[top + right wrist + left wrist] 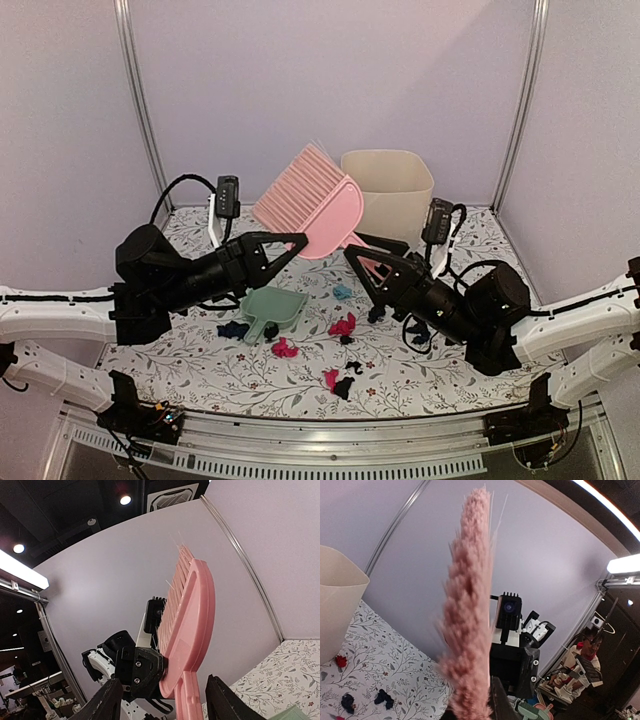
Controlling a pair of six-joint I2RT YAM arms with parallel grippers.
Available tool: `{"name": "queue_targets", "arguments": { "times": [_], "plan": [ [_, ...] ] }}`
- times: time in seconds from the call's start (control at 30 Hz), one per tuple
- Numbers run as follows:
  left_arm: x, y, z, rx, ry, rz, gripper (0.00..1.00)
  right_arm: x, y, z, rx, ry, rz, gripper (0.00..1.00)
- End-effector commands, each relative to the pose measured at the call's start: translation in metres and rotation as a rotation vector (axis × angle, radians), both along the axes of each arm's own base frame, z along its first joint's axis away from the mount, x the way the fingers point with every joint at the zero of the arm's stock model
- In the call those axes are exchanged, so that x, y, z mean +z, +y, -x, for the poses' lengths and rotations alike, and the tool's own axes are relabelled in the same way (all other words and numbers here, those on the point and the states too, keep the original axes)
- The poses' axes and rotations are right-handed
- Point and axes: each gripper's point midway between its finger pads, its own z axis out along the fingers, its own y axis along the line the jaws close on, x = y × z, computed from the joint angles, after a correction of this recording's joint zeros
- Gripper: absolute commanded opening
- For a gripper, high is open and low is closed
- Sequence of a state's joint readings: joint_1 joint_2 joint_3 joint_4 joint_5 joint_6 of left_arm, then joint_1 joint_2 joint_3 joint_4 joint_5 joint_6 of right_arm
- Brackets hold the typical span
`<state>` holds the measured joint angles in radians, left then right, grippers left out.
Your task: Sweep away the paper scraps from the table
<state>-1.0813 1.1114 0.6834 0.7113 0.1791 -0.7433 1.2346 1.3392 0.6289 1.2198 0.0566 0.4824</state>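
Top view — the brush (310, 200) hangs in mid-air above the table (200, 365), bristles pointing up and back, in front of the bin (395, 185). The left gripper (298, 241) meets the lower left edge of the brush head. The right gripper (358, 256) reaches up at the handle from the other side. None of the paper scraps (343, 326) are gathered: pink, navy, teal and red wads lie strewn across the near middle of the table. Some sit just beside the dustpan (275, 305), which lies flat and unheld.

Left wrist view — the bristles (470, 630) show edge-on and fill the middle. This arm's own fingers are nearly hidden at the bottom edge. A few scraps (383, 698) show lower left on the table.

Right wrist view: clearest on the grips. The left gripper (142, 667) is clamped on the rim of the brush head. The right one's fingers (107, 702) stand wide apart with the handle running down between them, touching neither side that we can see, so nothing is held there yet.

We read this as a hand-over, with the brush passing left to right. To do it well we'd centre the handle between the right fingers and close firmly low on it. Only then release the left grip, or the top-heavy head may swing or drop. Sweeping itself not begun
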Motion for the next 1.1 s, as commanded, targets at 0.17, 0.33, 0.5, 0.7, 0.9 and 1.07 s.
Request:
{"name": "queue_targets", "arguments": {
  "times": [0.17,0.33,0.5,0.7,0.9,1.07],
  "plan": [
    [0.023,0.001,0.011,-0.021,-0.081,0.059,0.00,0.012,0.001,-0.004,0.012,0.002,-0.025,0.55],
    [0.017,-0.001,0.009,-0.007,-0.078,0.041,0.00,0.013,0.002,-0.004,0.019,0.008,-0.022,0.48],
    [0.015,0.000,0.008,-0.002,-0.082,0.039,0.00,0.012,0.003,-0.004,0.024,0.011,-0.019,0.40],
    [0.008,-0.002,0.006,0.004,-0.079,0.025,0.00,0.010,0.004,-0.004,0.029,0.013,-0.012,0.32],
    [0.006,-0.005,0.004,0.008,-0.076,0.020,0.00,0.008,0.004,-0.005,0.029,0.017,-0.009,0.22],
    [0.002,-0.005,0.004,0.009,-0.070,0.021,0.00,0.012,-0.002,-0.006,0.013,0.015,-0.029,0.21]
  ]
}}
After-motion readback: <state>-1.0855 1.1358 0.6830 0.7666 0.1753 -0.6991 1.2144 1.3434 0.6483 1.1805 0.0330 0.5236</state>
